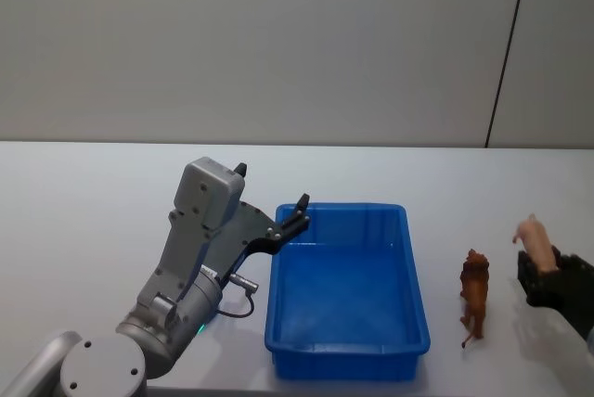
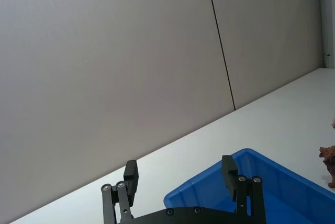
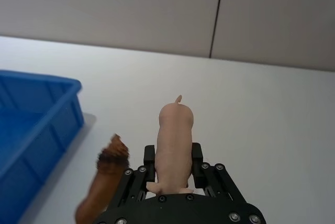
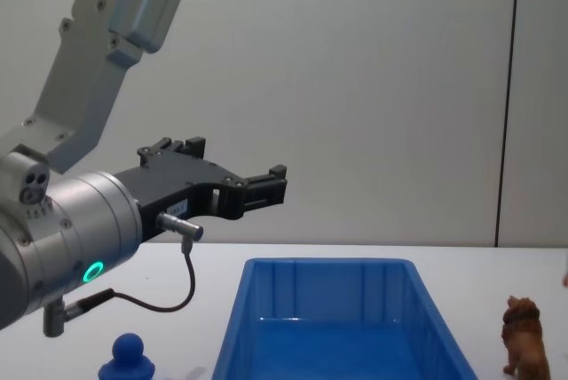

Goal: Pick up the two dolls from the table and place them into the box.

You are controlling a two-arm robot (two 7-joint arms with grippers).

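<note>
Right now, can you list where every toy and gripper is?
box: blue, nothing inside
lion: standing on the table, right of the box
blue doll: on the table, left of the box
pink toy: gripped in the right gripper, right of the lion
left gripper: open, empty, raised by the box's left rim

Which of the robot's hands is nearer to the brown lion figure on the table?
Right. The right hand, gripping a pink animal figure, is just right of the lion figure; the left hand hovers open at the blue box's far-left corner, with the box between.
</note>
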